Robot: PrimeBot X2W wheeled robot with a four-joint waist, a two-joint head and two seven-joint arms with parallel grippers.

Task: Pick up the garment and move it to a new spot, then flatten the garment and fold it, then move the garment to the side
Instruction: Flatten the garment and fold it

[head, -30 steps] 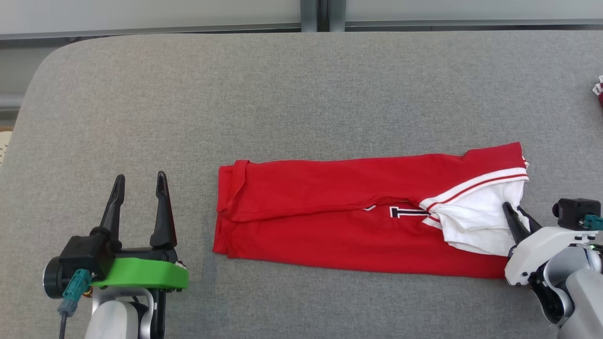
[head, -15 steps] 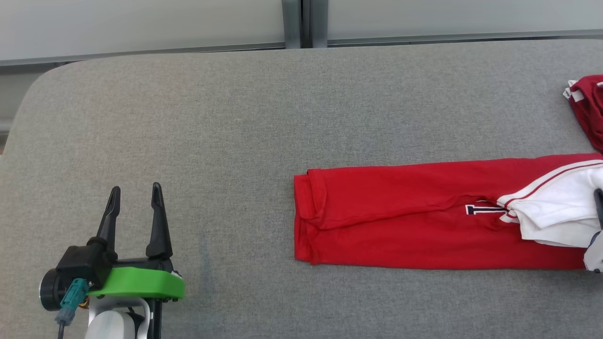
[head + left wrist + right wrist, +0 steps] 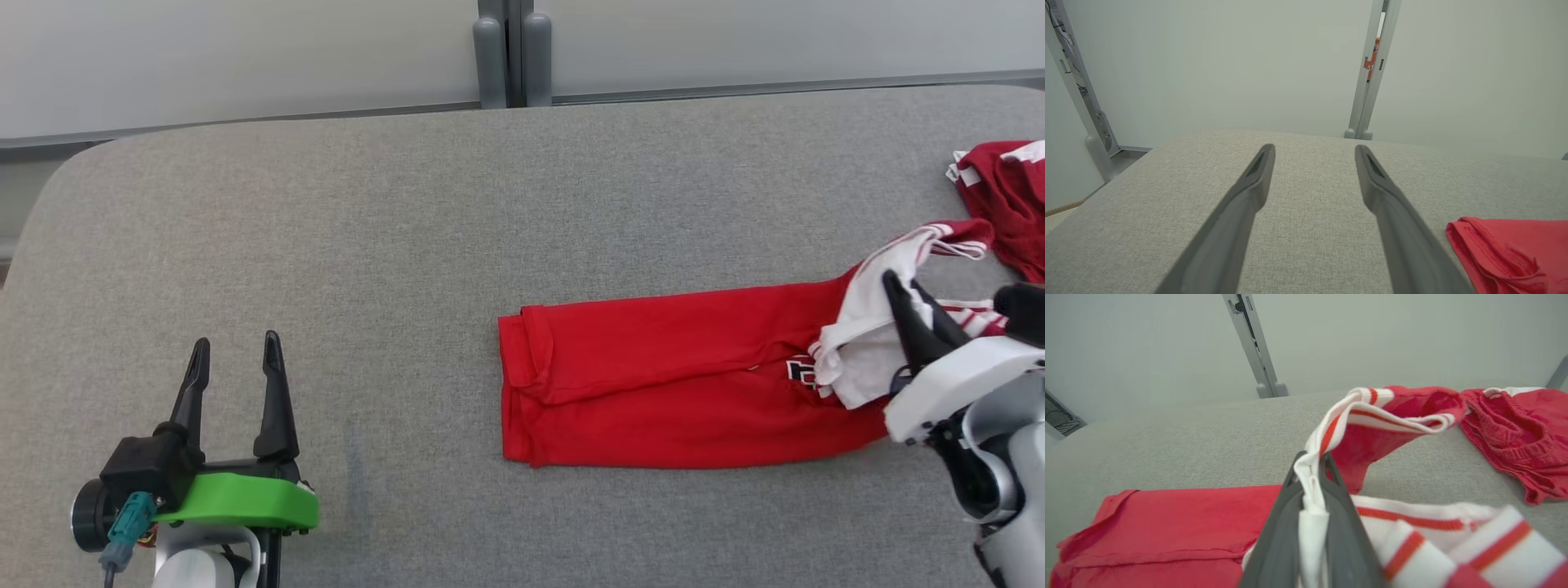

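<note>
Grey woven fabric covers the desk [image 3: 367,245], which runs back to pale wall panels joined by a grey post [image 3: 506,57]. The red garment [image 3: 669,384] lies folded into a long band right of centre, its doubled hem at the left end.

Against half a second ago, the whole head view has shifted, so the camera has moved. The garment itself has changed too: its right end, which lay flat with the white sleeve spread out, is now raised off the desk and bunched. The right hand [image 3: 902,284] has come up into view at the right edge, its fingers together and clamped on that white, red-striped cloth. The striped cuff now reaches toward the far right, close to a second red garment [image 3: 1004,196] crumpled at the far right edge. The left hand [image 3: 236,341] stays at the near left, well apart from the garment, with its fingers apart and nothing between them.

From the right wrist, the pinch is plain: a white fold is squeezed between the two dark fingers [image 3: 1286,522], and the striped cuff loops beyond their tips. The second garment's gathered waistband sits just right of it. From the left wrist, the spread fingers frame bare desk, the garment's hem corner lies at the near right, and a small red tag [image 3: 1371,61] shows through the gap beside the post.
</note>
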